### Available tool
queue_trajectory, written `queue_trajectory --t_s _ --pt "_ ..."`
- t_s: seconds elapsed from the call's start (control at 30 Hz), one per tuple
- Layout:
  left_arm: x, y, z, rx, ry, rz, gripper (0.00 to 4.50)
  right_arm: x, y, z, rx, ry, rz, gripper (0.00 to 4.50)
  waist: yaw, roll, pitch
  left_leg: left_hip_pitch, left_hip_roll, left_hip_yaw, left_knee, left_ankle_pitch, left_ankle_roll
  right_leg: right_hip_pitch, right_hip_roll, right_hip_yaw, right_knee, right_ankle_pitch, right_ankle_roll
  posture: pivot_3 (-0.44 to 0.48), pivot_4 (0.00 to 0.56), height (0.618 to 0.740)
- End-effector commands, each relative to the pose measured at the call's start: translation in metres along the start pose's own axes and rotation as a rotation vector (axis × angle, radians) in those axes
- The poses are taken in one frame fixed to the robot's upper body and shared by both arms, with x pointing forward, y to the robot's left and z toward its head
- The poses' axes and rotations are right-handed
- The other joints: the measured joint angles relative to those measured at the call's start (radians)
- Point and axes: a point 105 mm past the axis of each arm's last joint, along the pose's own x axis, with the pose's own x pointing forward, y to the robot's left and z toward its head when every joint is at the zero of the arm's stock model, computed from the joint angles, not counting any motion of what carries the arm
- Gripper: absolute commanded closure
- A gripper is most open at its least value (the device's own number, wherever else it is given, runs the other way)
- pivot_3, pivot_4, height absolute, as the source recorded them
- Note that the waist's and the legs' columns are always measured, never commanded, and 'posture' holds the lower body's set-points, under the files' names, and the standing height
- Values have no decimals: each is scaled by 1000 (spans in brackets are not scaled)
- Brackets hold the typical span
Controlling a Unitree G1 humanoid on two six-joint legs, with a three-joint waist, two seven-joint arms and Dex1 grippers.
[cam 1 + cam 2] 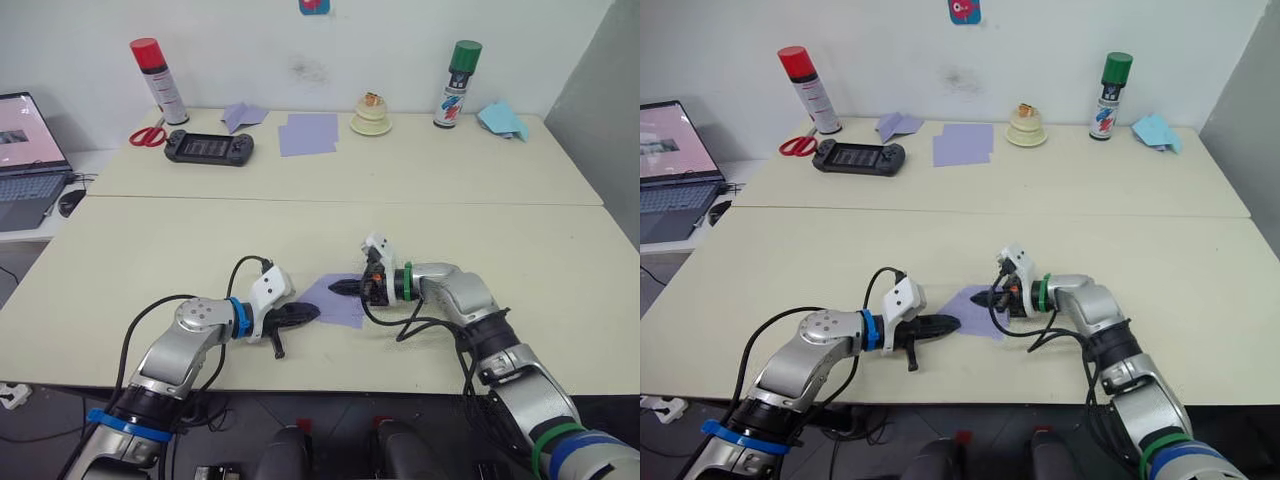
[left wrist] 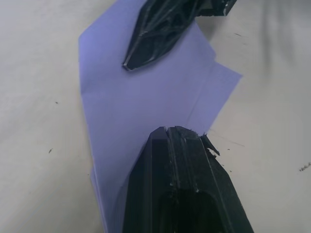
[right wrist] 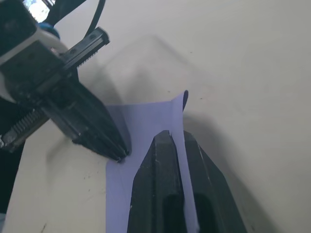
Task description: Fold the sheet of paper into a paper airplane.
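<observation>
The sheet of paper (image 1: 343, 306) is lavender and partly folded, lying on the near table between my two grippers. My left gripper (image 1: 312, 314) is shut, and its tip rests on the sheet's near-left edge (image 2: 146, 104). My right gripper (image 1: 336, 288) comes in from the right, shut on a raised flap of the sheet (image 3: 179, 114) that stands between its fingers. The two gripper tips are a few centimetres apart over the paper. The paper airplane is on the far table.
On the far table stand a red spray can (image 1: 158, 80) and a green spray can (image 1: 457, 85). Also there are scissors (image 1: 147, 135), a game console (image 1: 208, 147), a flat lavender folded plane (image 1: 243, 115), overlapping lavender sheets (image 1: 308, 133), a cream ornament (image 1: 371, 116) and light-blue folded paper (image 1: 502, 118). A laptop (image 1: 28, 150) sits at the left.
</observation>
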Motion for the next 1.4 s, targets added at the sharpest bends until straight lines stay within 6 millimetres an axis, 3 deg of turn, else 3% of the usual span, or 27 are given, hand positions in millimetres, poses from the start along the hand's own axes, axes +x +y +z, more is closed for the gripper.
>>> queue_trajectory --t_s 0.03,0.33,0.63,0.9,1.13,1.4 --pt "-6 6 -20 -46 75 42 4500 -2 11 6 -182 -12 49 4487 0 0 0 0 0 0 0 0 0 0 0 0 0 0 0 0 150 740" --pt "-6 15 -15 -68 52 62 4500 -3 9 4 -563 -26 -4 4487 0 0 0 0 0 0 0 0 0 0 0 0 0 0 0 0 150 740" --pt "-10 13 -19 -139 57 46 4500 -6 19 -17 -866 21 -7 4487 1 0 0 0 0 0 0 0 0 0 0 0 0 0 0 0 150 740" --pt "-17 27 -19 -195 48 102 4500 -2 17 -30 -1026 75 -65 4487 1 0 0 1 0 0 0 0 0 0 0 0 0 0 0 0 150 740" --pt "-21 30 -10 -249 11 104 4500 2 24 -38 -1048 76 -84 4487 1 0 0 1 0 0 0 0 0 1 0 0 0 0 0 0 150 740" --pt "-19 23 -23 -233 75 87 4500 3 33 -40 -1097 80 -50 4487 1 0 0 1 0 0 0 0 0 1 0 0 0 0 0 0 150 740"
